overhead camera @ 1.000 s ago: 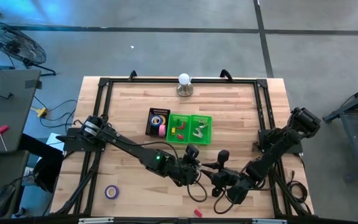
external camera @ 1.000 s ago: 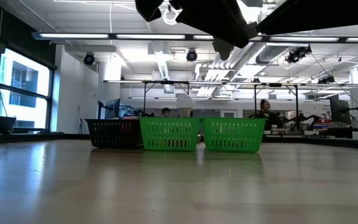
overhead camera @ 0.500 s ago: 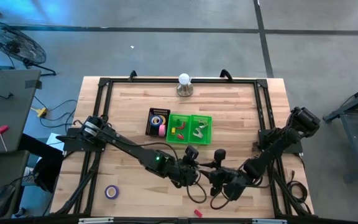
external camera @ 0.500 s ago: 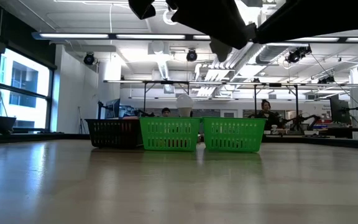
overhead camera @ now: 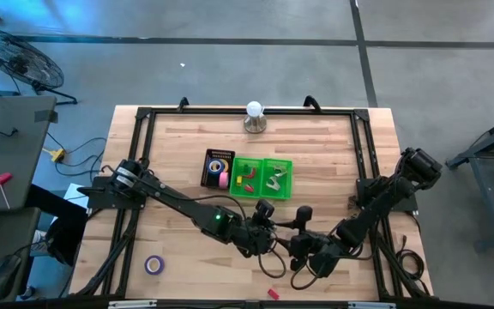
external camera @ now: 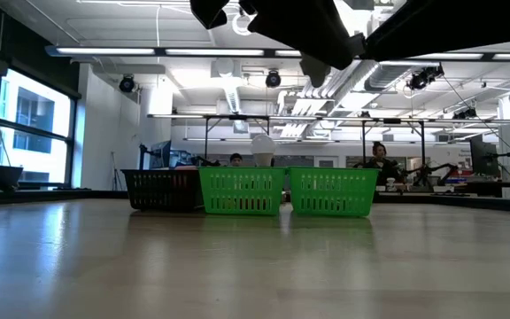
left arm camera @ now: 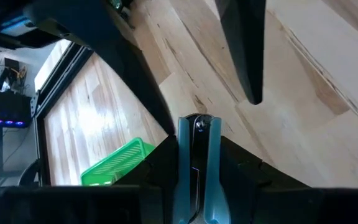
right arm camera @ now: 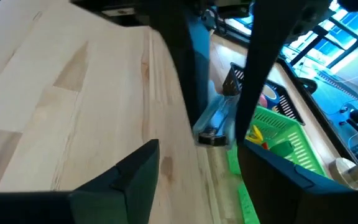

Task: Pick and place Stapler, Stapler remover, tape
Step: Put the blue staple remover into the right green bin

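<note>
Two dark jointed arms, black cables trailing.

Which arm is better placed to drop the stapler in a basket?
Left. The left gripper is shut on the stapler; the right gripper is open beside it, holding nothing. The green baskets sit nearby.

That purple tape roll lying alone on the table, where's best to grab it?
Probably pinch the ring wall of the purple tape roll from straight above, with one finger in the hole and one outside. It lies flat on the table with its hole facing up.
</note>
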{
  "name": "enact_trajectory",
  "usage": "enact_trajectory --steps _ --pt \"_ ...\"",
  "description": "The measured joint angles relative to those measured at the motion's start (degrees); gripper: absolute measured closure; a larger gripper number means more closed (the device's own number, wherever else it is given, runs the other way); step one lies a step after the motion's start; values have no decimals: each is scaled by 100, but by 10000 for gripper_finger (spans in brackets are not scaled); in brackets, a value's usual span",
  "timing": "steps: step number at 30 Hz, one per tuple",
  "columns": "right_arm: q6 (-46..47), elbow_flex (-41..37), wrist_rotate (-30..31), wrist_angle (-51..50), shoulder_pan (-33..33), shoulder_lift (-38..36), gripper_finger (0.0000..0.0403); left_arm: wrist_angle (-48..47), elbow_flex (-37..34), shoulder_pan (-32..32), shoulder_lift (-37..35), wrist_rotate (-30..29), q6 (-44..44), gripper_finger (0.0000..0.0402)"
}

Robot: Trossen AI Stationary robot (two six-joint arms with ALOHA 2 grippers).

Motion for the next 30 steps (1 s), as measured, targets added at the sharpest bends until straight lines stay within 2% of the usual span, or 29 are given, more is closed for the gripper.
enact_trajectory --steps 6,15,30 --pt "-144 0 353 69 55 0 208 -23 0 -2 0 42 -4 316" --pt "-418 0 139 338 93 0 227 -42 0 -2 0 42 -5 316" --pt "-466 0 120 361 -6 0 229 -35 0 -2 0 46 -17 316"
